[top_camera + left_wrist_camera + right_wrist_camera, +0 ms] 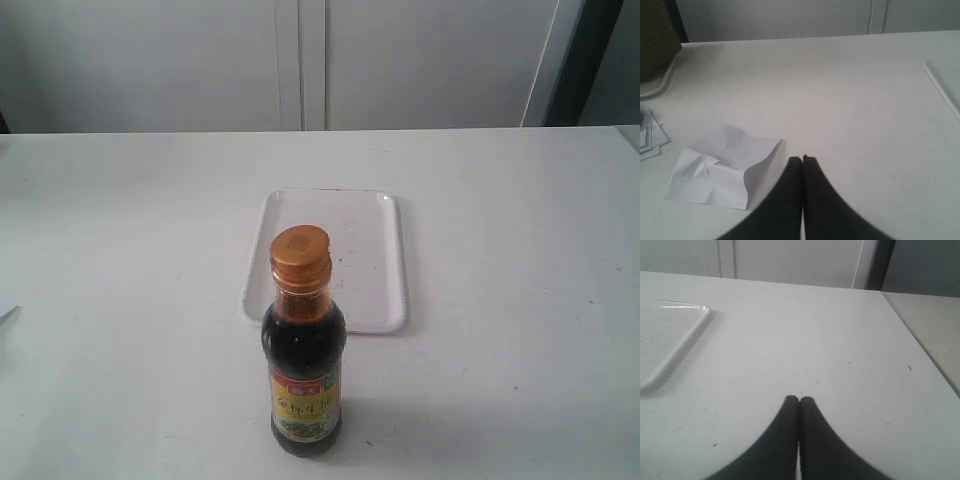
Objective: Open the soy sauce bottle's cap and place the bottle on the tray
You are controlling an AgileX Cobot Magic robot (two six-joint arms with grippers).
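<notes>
The soy sauce bottle (305,360) stands upright on the white table near the front, dark liquid inside, yellow label facing me. Its orange-gold cap (300,255) is down on the neck. Just behind it lies the white tray (375,250), with nothing on it. One tray edge shows in the left wrist view (942,90) and a corner in the right wrist view (682,340). My left gripper (802,159) is shut, fingers pressed together over bare table. My right gripper (799,399) is also shut and holds nothing. Neither gripper appears in the exterior view.
A crumpled white paper (722,167) lies beside the left gripper, with more sheets (650,137) and a dark object (657,40) further off. The table's right edge (920,340) runs close to the right gripper. White cabinet doors (300,60) stand behind the table.
</notes>
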